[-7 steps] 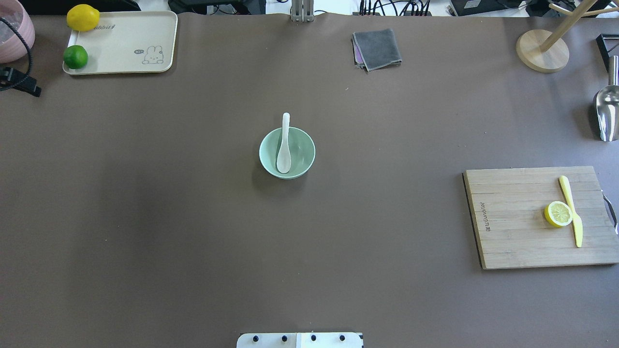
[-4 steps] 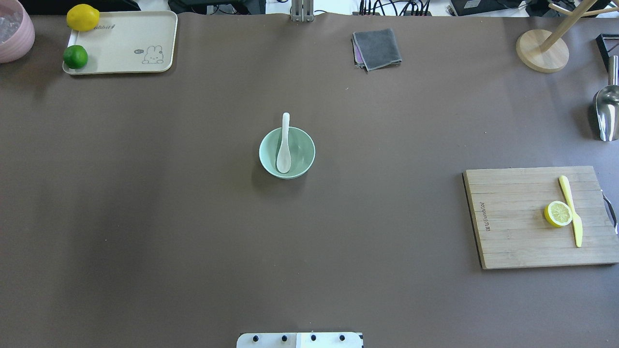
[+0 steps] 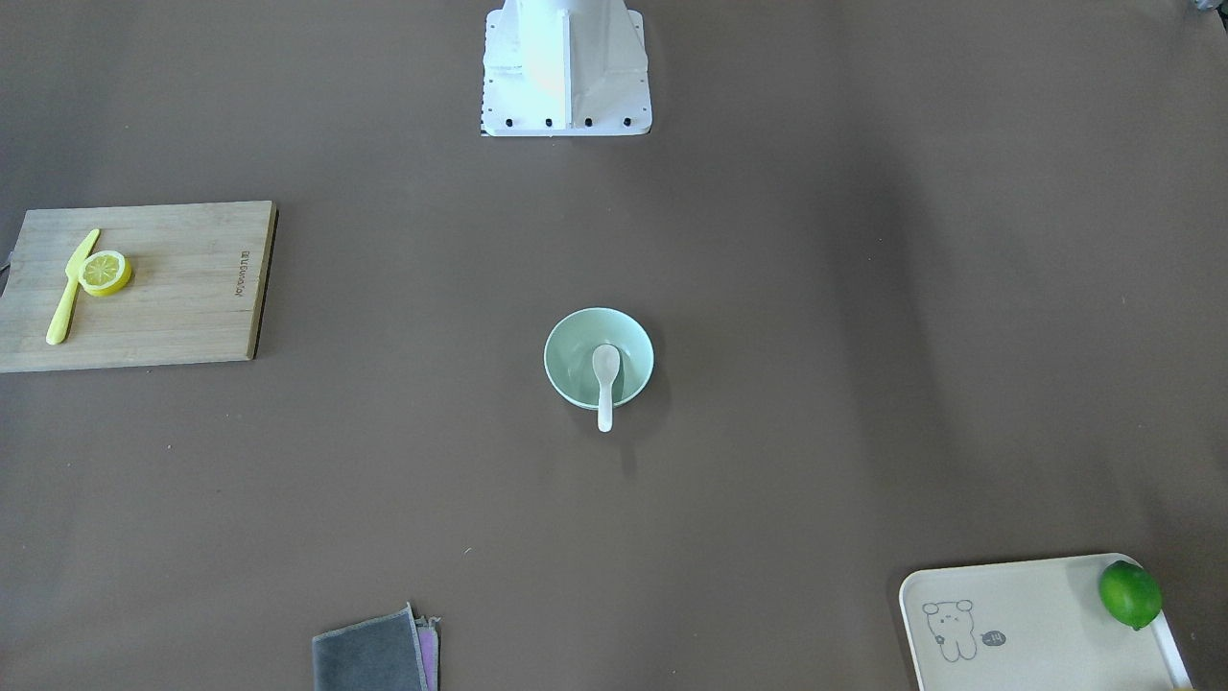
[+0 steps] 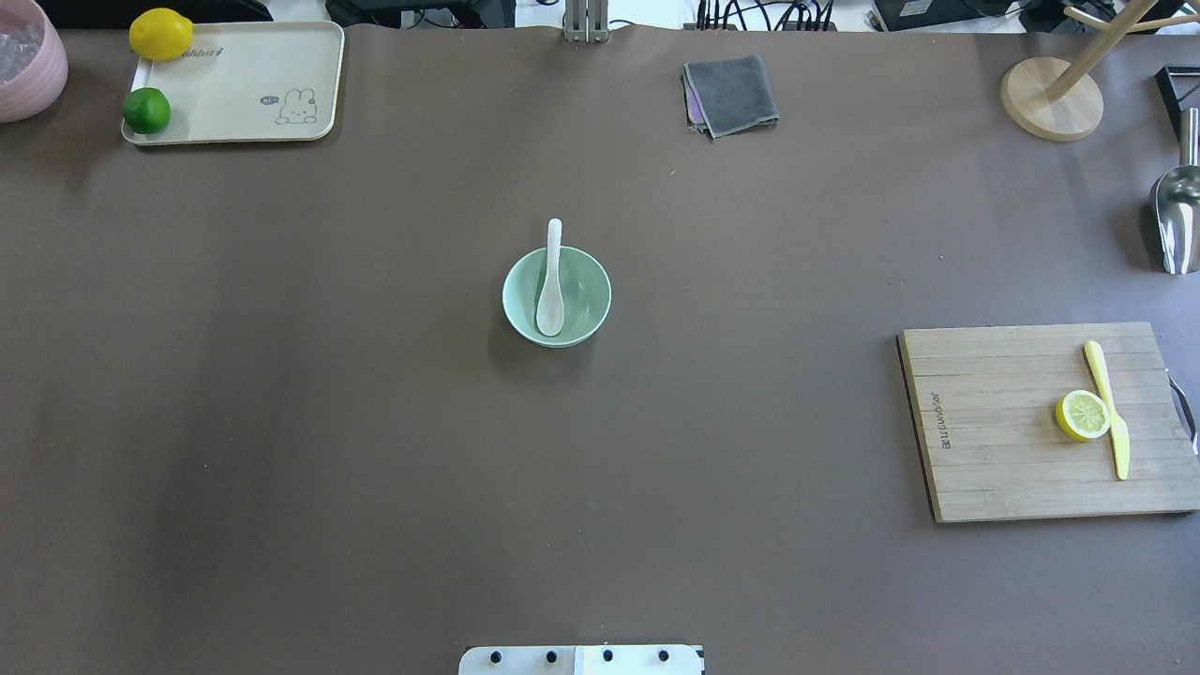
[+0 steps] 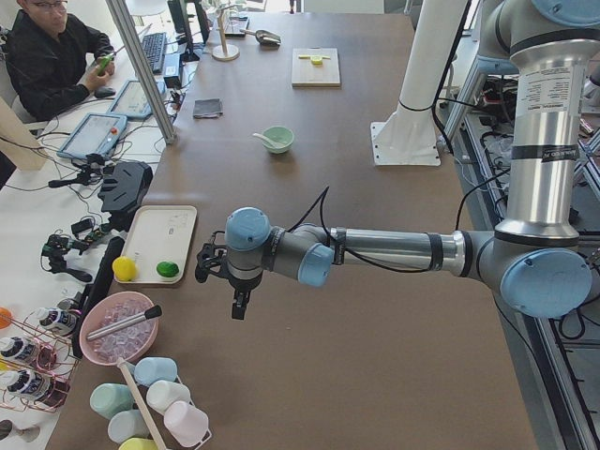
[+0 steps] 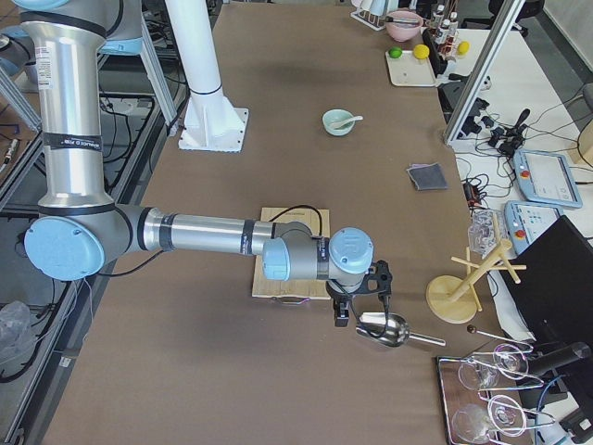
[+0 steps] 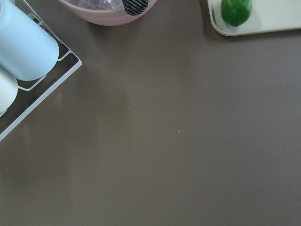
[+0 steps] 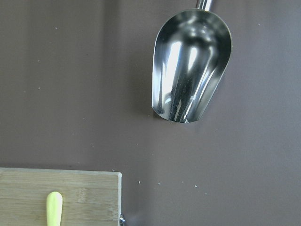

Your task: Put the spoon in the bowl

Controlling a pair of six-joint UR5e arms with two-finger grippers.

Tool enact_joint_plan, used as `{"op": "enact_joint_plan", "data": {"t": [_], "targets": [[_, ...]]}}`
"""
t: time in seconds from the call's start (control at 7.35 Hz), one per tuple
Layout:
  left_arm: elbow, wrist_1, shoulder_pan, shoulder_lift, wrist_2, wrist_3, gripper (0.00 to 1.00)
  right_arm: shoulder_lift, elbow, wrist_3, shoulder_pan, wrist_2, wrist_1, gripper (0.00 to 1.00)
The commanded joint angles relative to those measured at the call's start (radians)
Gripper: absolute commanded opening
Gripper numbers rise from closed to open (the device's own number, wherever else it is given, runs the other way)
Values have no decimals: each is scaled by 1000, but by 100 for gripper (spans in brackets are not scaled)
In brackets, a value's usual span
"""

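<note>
The spoon [image 4: 550,281] rests in the bowl [image 4: 589,292] at mid-bench, scoop inside and handle propped on the far rim, so the placing looks done. The left gripper [image 5: 239,306] and right gripper [image 6: 341,317] hang over opposite bench ends, well clear. I cannot tell how far open they are.

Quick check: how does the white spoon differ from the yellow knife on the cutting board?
The spoon is glossy white with an oval scoop; the knife is slim, flat and yellow. The spoon leans in the bowl, handle out over the rim; the knife lies flat on the cutting board by a lemon half. Both are small handled utensils.
</note>
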Motion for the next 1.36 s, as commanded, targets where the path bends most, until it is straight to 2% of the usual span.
{"op": "enact_joint_plan", "data": {"t": [0.0, 1.22], "targets": [[1, -1, 0, 9, 1, 0, 98, -1, 1, 1, 1, -3, -1, 100], [0, -1, -2, 9, 10, 0, 98, 8, 4, 1, 1, -23, 0, 100]]}}
